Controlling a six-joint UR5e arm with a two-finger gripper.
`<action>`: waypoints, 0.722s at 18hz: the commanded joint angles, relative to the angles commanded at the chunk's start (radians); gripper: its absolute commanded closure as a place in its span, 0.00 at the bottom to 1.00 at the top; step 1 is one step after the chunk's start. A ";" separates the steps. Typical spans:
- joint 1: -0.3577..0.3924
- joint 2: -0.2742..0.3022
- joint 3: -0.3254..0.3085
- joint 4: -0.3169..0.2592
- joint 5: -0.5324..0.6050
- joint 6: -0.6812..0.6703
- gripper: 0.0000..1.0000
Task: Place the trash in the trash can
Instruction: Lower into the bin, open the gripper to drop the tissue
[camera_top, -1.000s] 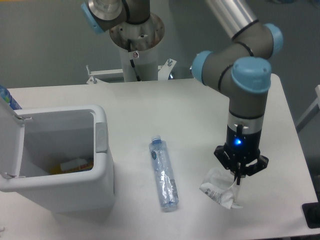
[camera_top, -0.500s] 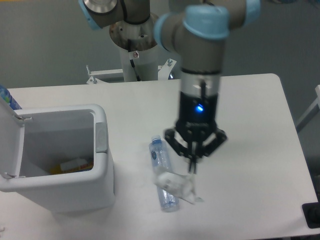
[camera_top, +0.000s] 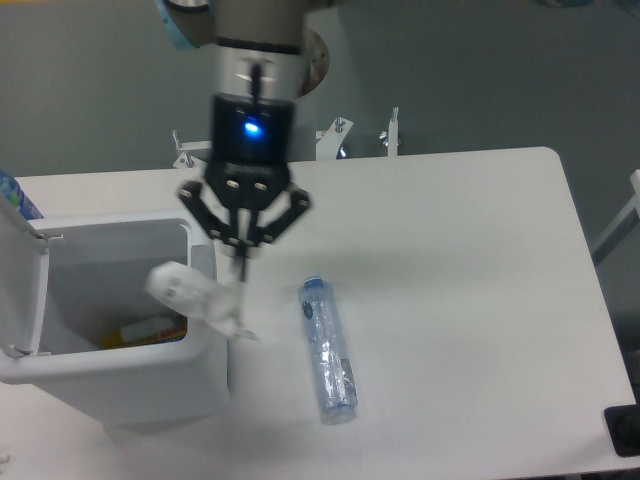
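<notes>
The hand (camera_top: 240, 262) hangs over the right wall of the trash can (camera_top: 205, 350), its thin fingers drawn together and pinching the crumpled white wrapper (camera_top: 195, 295). The wrapper is motion-blurred, so its edges and any print on it cannot be made out; most of it shows against the bin's opening, and one corner trails past the rim toward the counter (camera_top: 460, 280). The arm (camera_top: 255, 60) above the hand is cut off at the top edge, with a blue light glowing on the wrist.

The trash can stands at the left of the counter with its hinged lid (camera_top: 18, 270) swung open to the left; the lid is cropped by the frame's edge. Inside, only part of the bottom is visible, where a yellow and orange item (camera_top: 150, 329) lies half hidden behind the near wall.

The clear plastic bottle (camera_top: 326, 349) lies on its side on the counter, right of the bin and apart from it, bluish cap toward the far side. Its label is too small to read. A blue object (camera_top: 18, 200) peeks in at the left edge, mostly cut off.
</notes>
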 joint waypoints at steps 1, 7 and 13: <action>-0.017 -0.002 -0.003 0.000 -0.003 0.000 1.00; -0.066 -0.012 -0.034 0.006 -0.005 0.021 0.43; -0.066 -0.009 -0.022 0.005 -0.003 0.051 0.00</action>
